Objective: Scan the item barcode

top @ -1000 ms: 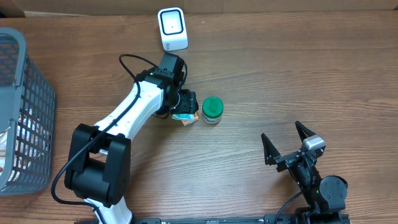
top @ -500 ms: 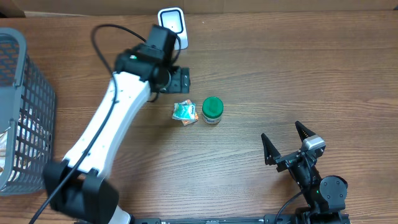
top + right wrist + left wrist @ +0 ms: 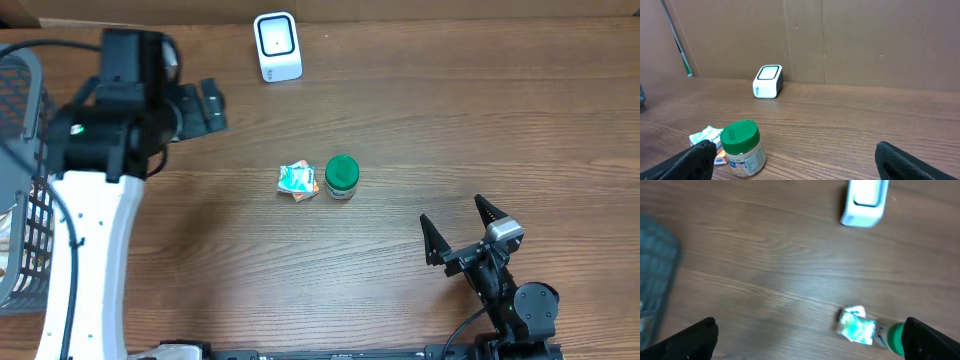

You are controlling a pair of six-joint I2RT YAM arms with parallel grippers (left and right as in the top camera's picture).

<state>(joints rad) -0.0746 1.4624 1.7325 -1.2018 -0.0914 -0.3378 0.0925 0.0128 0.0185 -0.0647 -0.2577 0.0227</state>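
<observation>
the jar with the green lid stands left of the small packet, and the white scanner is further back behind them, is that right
Not quite. The jar with the green lid stands to the right of the packet, not to its left. The overhead view shows this, and the right wrist view agrees. The rest holds: the white scanner is further back behind them.

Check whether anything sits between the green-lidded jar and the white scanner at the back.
Nothing visible does. Only bare table lies between the jar and the scanner. The small packet lies just left of the jar in the overhead view, off that line.
</observation>
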